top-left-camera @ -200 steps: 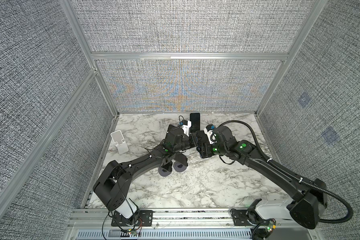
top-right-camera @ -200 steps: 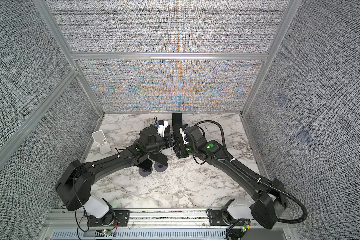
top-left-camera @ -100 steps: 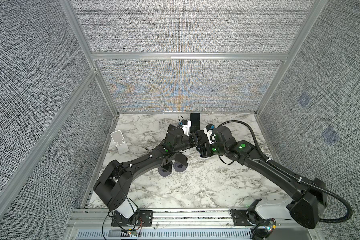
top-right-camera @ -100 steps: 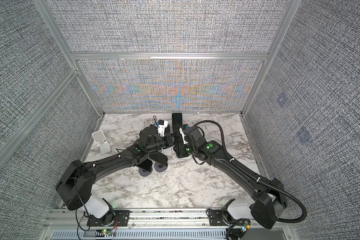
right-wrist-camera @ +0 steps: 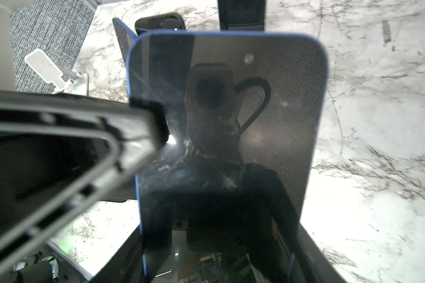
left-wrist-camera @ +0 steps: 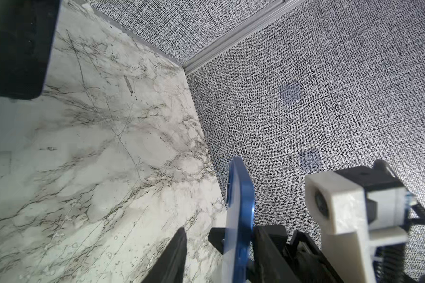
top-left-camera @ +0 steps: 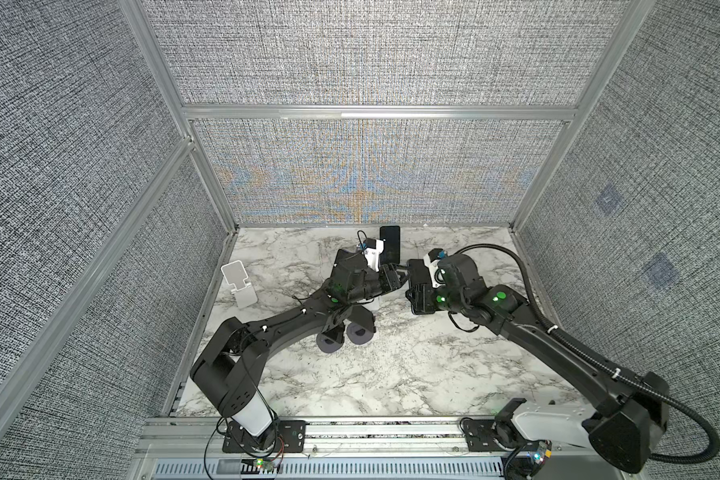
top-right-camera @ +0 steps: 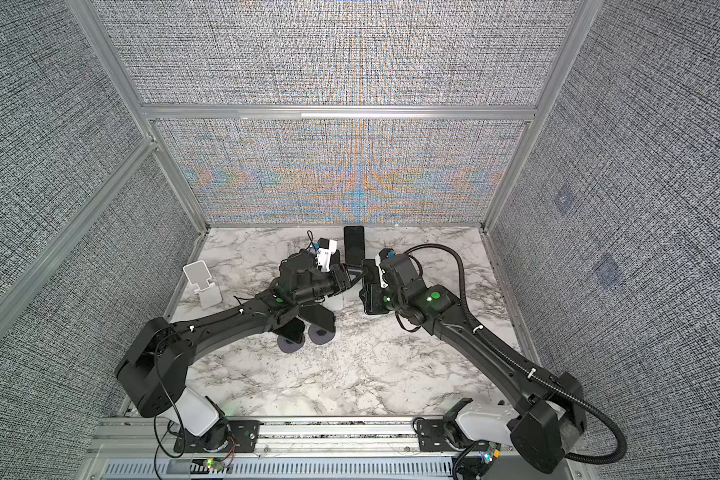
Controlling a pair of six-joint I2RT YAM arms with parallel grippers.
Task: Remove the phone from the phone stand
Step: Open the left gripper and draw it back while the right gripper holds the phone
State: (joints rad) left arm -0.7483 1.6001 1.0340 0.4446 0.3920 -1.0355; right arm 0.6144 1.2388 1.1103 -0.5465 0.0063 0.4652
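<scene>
The phone (right-wrist-camera: 231,117) has a blue rim and a dark screen, and it sticks out from between the fingers of my right gripper (right-wrist-camera: 219,245), which is shut on its lower end. In both top views it is a dark slab (top-left-camera: 420,297) above mid-table. My left gripper (left-wrist-camera: 221,232) is open around the phone's side edge (left-wrist-camera: 239,208): one finger (left-wrist-camera: 270,245) lies against it and the other finger (left-wrist-camera: 174,257) stands clear. In a top view the left gripper (top-left-camera: 404,276) meets the right gripper (top-left-camera: 418,286). A white phone stand (top-left-camera: 238,284) stands empty at the far left.
A second black phone (top-left-camera: 390,244) stands upright by the back wall. Two grey discs (top-left-camera: 346,336) sit under my left forearm, and a small white piece (top-left-camera: 375,305) shows beneath the left wrist. Fabric walls close in the marble table (top-left-camera: 391,374) on three sides.
My left gripper's jaws have parted from shut to open around the phone's edge. My left arm has stayed nearly where it was, but my right arm and the phone have moved a little to the right.
</scene>
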